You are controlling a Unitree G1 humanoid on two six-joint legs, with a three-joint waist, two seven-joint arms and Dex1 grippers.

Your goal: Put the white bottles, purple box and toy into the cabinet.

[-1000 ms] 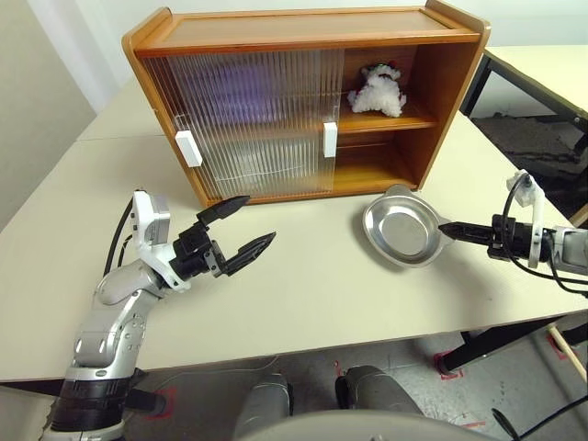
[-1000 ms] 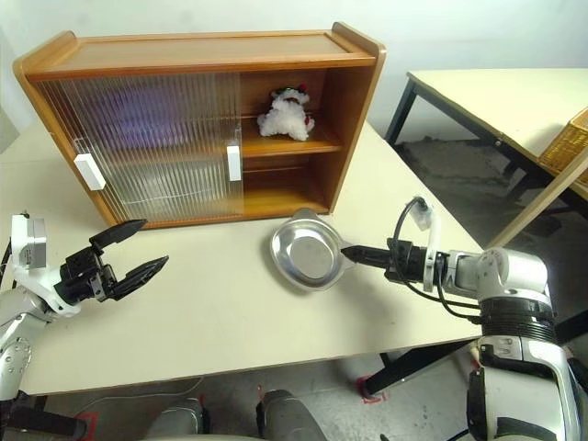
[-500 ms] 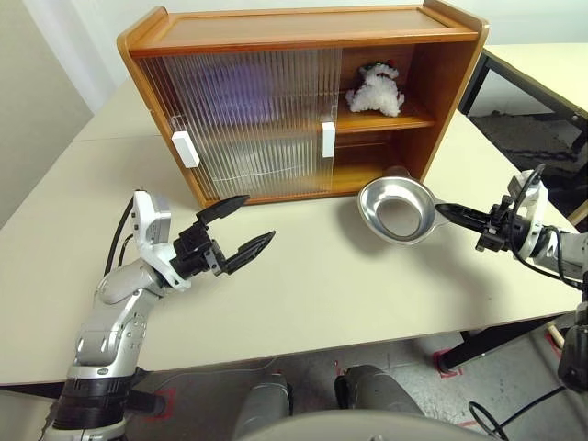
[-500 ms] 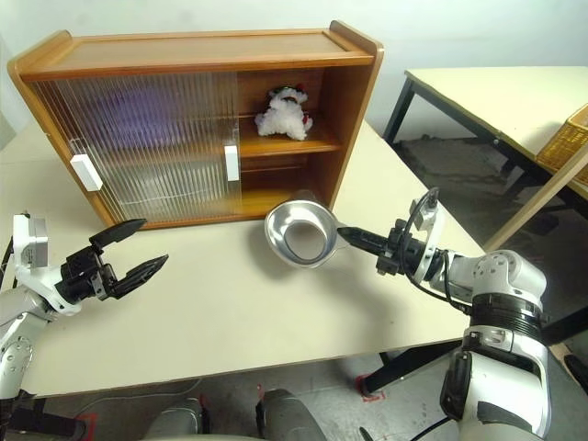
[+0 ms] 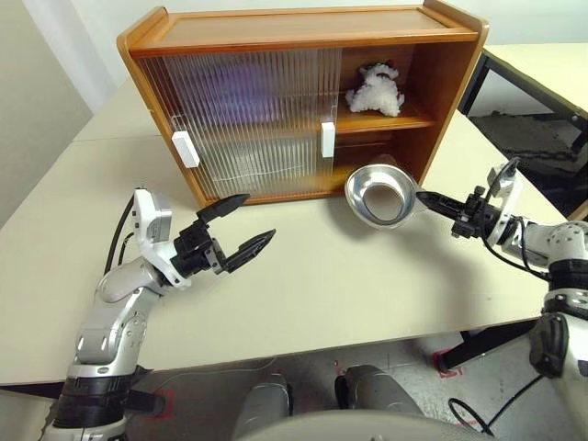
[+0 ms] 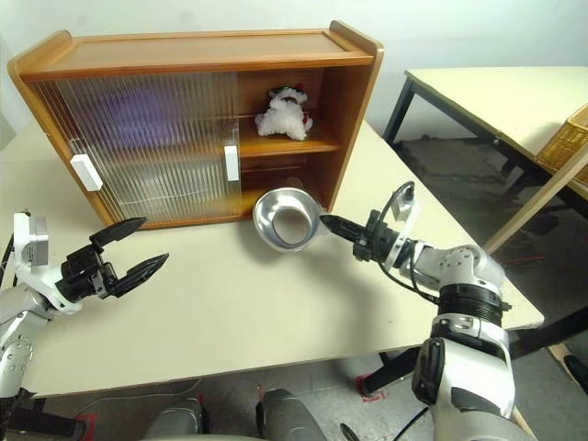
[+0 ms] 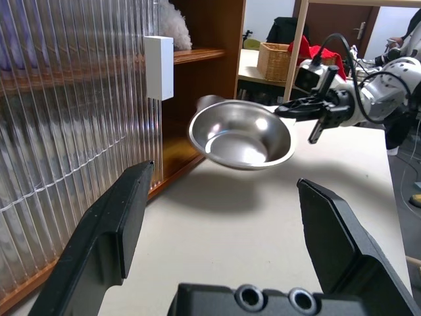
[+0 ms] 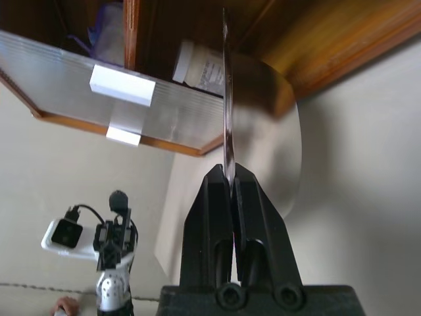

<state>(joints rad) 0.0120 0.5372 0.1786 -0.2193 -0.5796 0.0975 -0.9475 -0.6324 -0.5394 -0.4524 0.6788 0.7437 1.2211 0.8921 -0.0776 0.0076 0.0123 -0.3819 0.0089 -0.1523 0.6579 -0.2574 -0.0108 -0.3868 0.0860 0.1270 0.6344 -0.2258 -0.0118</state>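
The broad pale cream surface (image 5: 386, 276) carries everything, and at its twelve o'clock end stands the large brown wooden two-shelf cabinet (image 5: 303, 28). Its ribbed translucent sliding doors (image 5: 248, 119), each with a white rectangular handle, cover the nine o'clock side, leaving the three o'clock side open.

Behind the ribbed panels a lilac-purple blur (image 5: 234, 87) shows on the upper shelf; it may be the purple box, though the panel hides its shape. In the right wrist view one small white plastic jar with a pale label (image 8: 200, 66) stands on the lower shelf just past the door's edge, and a purple-tinged pack lies beyond it.

The shiny round steel bowl (image 5: 377, 195) hangs tilted on edge in front of the open lower compartment, clear of the surface, its hollow facing six o'clock.

The small white plush toy with a red-and-green knitted hat (image 5: 375, 90) sits on the upper shelf in the open side, near the cabinet's three o'clock wall.

The right tool (image 5: 424, 197), reaching in from three o'clock, is clenched on the bowl's thin rim, its two black fingers pressed together around the edge. The left tool (image 5: 237, 225) hovers over the surface at eight o'clock, fingers spread wide and released, pointing towards the cabinet's lower front and touching nothing.
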